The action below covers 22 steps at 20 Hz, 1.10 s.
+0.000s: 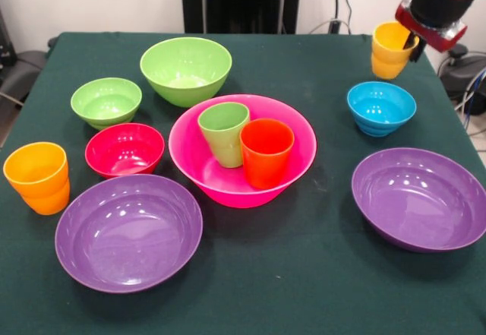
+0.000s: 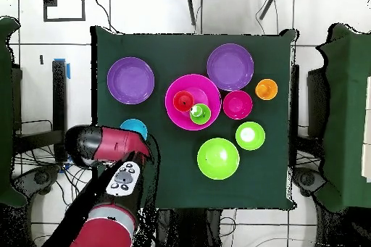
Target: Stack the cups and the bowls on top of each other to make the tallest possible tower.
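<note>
- Cups first: where are they?
- The green cup and the red-orange cup stand side by side in the big pink bowl in the middle of the table. The orange cup sits at nine o'clock.
- And the yellow cup?
- Up at two o'clock. The gripper pinches its rim, one finger inside it.
- The other bowls?
- The blue bowl sits just below that cup. Purple bowls sit at four and seven. The red bowl sits at nine, green ones at ten and eleven.
</note>
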Tool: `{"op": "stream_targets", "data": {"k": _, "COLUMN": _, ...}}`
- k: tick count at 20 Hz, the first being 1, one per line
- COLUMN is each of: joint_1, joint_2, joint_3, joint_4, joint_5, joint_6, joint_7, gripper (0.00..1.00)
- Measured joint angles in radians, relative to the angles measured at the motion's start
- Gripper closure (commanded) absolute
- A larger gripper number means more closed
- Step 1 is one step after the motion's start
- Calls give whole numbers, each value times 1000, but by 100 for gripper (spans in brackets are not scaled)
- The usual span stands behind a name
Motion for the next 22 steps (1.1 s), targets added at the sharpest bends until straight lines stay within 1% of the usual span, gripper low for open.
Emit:
{"op": "stream_targets", "data": {"k": 5, "joint_1": -12, "joint_2": -73, "joint_3": -24, "joint_4": -23, "joint_5": -66, "joint_6": 134, "joint_7": 0, "gripper": 100}}
{"op": "stream_targets", "data": {"k": 6, "joint_1": -22, "joint_2": -94, "joint_3": -31, "joint_4": -39, "joint_5": -91, "joint_6": 188, "joint_7": 0, "gripper": 100}}
{"op": "stream_targets", "data": {"k": 8, "joint_1": -33, "joint_2": -113, "joint_3": -38, "joint_4": -60, "joint_5": -118, "joint_6": 236, "joint_7": 0, "gripper": 100}}
{"op": "stream_targets", "data": {"k": 9, "joint_1": -43, "joint_2": -126, "joint_3": -47, "joint_4": -83, "joint_5": -145, "joint_6": 269, "joint_7": 0, "gripper": 100}}
{"op": "stream_targets", "data": {"k": 11, "joint_1": -56, "joint_2": -137, "joint_3": -57, "joint_4": -112, "joint_5": -177, "joint_6": 288, "joint_7": 0, "gripper": 100}}
{"op": "stream_targets", "data": {"k": 13, "joint_1": -71, "joint_2": -145, "joint_3": -67, "joint_4": -147, "joint_5": -213, "joint_6": 290, "joint_7": 0, "gripper": 100}}
{"op": "stream_targets", "data": {"k": 14, "joint_1": -85, "joint_2": -147, "joint_3": -73, "joint_4": -176, "joint_5": -241, "joint_6": 283, "joint_7": 0, "gripper": 100}}
{"op": "stream_targets", "data": {"k": 16, "joint_1": -100, "joint_2": -147, "joint_3": -77, "joint_4": -207, "joint_5": -271, "joint_6": 265, "joint_7": 0, "gripper": 100}}
{"op": "stream_targets", "data": {"k": 18, "joint_1": -127, "joint_2": -142, "joint_3": -79, "joint_4": -252, "joint_5": -308, "joint_6": 222, "joint_7": 0, "gripper": 100}}
{"op": "stream_targets", "data": {"k": 22, "joint_1": -169, "joint_2": -125, "joint_3": -80, "joint_4": -315, "joint_5": -347, "joint_6": 142, "joint_7": 0, "gripper": 100}}
